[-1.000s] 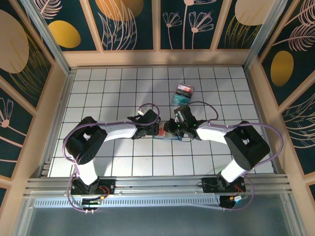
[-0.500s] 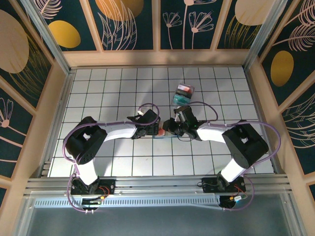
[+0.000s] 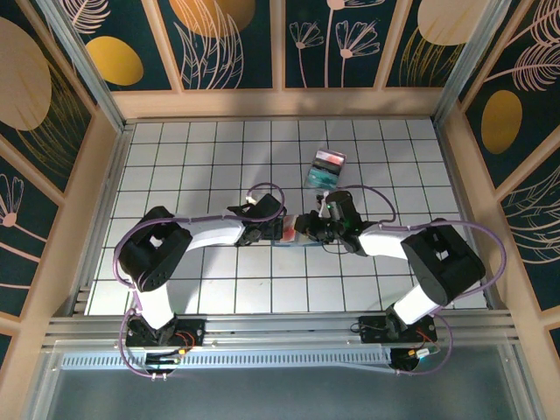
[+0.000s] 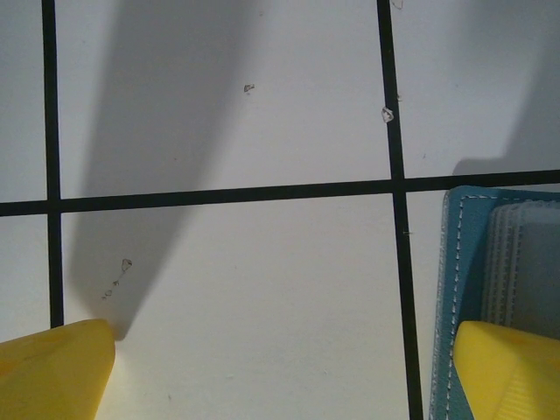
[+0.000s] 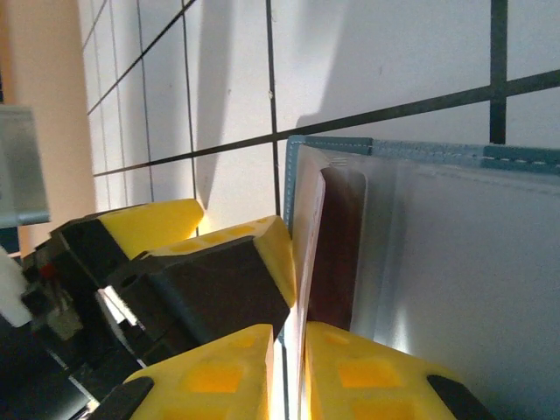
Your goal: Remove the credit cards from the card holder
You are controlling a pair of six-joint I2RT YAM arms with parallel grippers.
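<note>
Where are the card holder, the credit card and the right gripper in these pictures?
card holder (image 4: 451, 289), left wrist view, on its stitched blue edge.
credit card (image 5: 337, 254), right wrist view, on its dark red face.
right gripper (image 5: 289, 339), right wrist view, midway between its yellow fingertips.

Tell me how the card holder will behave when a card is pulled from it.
The card holder looks soft and stitched, so it would likely flex and drag along. The left gripper, open, has one fingertip over it, which may pin it. The credit card looks thin and flat, probably stiff.
</note>
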